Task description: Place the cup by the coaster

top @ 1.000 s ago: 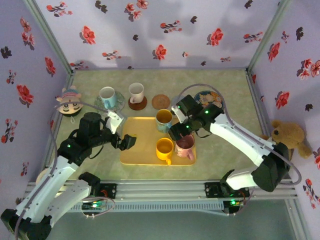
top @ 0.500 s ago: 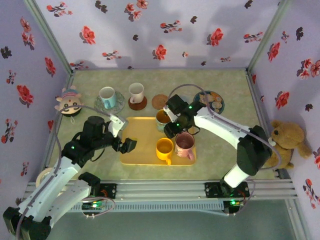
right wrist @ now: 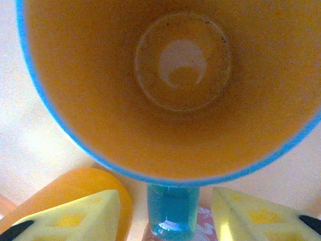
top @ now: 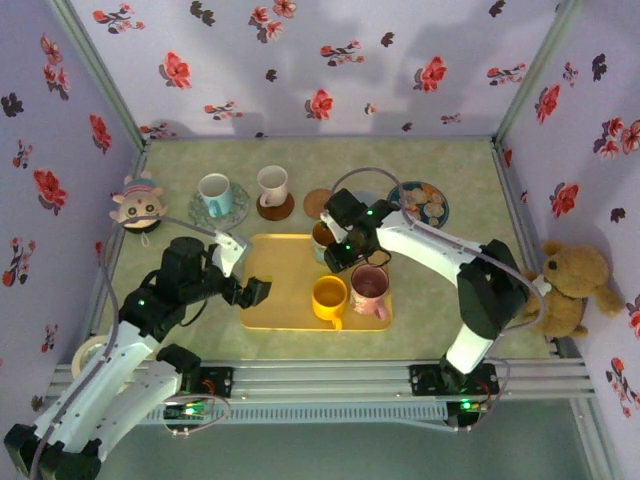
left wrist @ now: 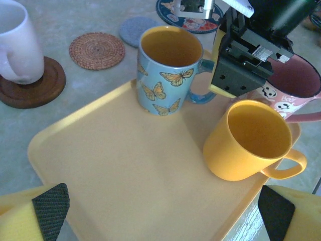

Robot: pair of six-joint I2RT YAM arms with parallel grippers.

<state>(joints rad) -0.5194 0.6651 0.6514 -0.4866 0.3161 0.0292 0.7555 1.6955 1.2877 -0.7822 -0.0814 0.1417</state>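
Right gripper [right wrist: 168, 203] of mine sits directly over the butterfly cup [left wrist: 168, 75]; fingers [right wrist: 75, 216] straddle its blue handle [right wrist: 173, 213], jaws apart, a gap on each side, nothing clamped; cup upright at the far edge of the yellow tray [left wrist: 115, 165], yellow mug [left wrist: 248, 140] and pink mug [left wrist: 296, 85] near it; woven coaster [left wrist: 97, 50] on the table beyond the tray, apart from the cup; my left gripper [left wrist: 163, 211] spread wide, empty, at the tray's left edge.

A robot lab's staged test cell: flower-printed wall panels [top: 400, 40] in a metal frame [top: 320, 378] box a green table [top: 470, 170], with a teddy bear [top: 572, 280] propped at three o'clock.
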